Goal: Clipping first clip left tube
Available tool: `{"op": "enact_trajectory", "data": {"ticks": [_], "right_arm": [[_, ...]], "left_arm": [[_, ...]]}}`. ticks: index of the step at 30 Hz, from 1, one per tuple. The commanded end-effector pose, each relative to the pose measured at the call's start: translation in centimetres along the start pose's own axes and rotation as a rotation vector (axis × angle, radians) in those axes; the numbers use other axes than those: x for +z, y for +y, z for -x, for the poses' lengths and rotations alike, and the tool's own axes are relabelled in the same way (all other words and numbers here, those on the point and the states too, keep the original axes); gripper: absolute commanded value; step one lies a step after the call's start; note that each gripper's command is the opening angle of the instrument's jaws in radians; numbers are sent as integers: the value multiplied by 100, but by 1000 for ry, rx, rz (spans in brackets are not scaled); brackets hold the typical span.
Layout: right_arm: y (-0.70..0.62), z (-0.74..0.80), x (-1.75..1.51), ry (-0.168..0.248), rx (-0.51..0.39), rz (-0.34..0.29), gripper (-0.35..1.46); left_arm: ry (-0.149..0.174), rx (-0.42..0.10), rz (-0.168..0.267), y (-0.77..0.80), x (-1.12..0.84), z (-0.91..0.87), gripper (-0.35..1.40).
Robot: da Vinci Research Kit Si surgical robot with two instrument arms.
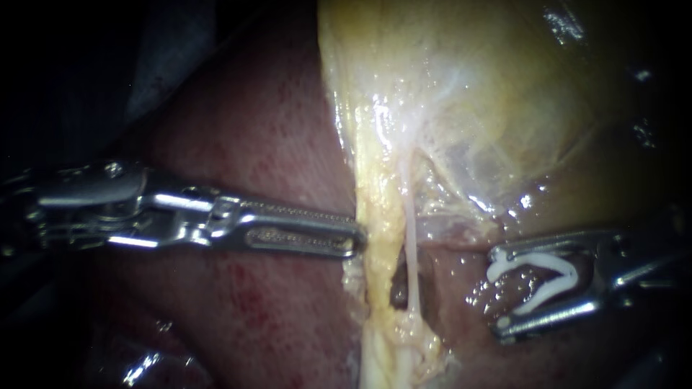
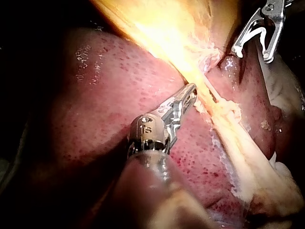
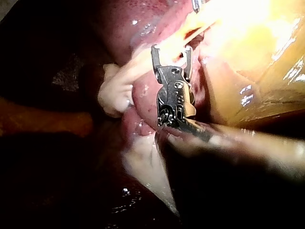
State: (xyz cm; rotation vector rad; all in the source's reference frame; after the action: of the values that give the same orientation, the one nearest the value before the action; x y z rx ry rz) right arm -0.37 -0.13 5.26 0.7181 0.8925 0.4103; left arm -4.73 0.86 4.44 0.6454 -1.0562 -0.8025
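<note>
Two level instruments: left instrument (image 1: 360,241), jaws together, touches the left tube (image 1: 378,216); right instrument (image 1: 499,292), jaws wide, holds a white clip (image 1: 569,277).

Left tube (image 1: 376,238): thick yellowish strand, glistening, running upright through the endoscope view. Clip (image 1: 537,282): white, open (V-shaped), seated between the right instrument's (image 1: 499,292) jaws, apart from the tube.

Speckled red liver (image 1: 252,137) lies beside the yellow gallbladder (image 1: 504,86) — both wet, glistening.

Yellow gallbladder (image 1: 490,94), maroon liver (image 1: 245,144) w/ red specks, whitish tube (image 1: 411,245), white clip (image 1: 546,294).
</note>
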Motion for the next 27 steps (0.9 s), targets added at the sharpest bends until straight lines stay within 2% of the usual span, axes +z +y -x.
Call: {"op": "enact_trajectory", "data": {"ticks": [1,6,10,19,27], "right_arm": [[0,0,0,0,0,0,53],[-1,-1,2,0,1,1,53],[-3,-3,6,1,2,3,53],[-9,-7,31,3,1,16,53],[-11,5,71,5,-10,36,55]], "left_arm": [[1,0,-3,0,-1,0,-35],[1,0,-4,-3,-4,1,-35],[2,-1,-7,-12,-9,2,-35],[7,-4,-25,-23,-35,4,-35],[9,-4,-28,-35,-45,2,-35]]}}
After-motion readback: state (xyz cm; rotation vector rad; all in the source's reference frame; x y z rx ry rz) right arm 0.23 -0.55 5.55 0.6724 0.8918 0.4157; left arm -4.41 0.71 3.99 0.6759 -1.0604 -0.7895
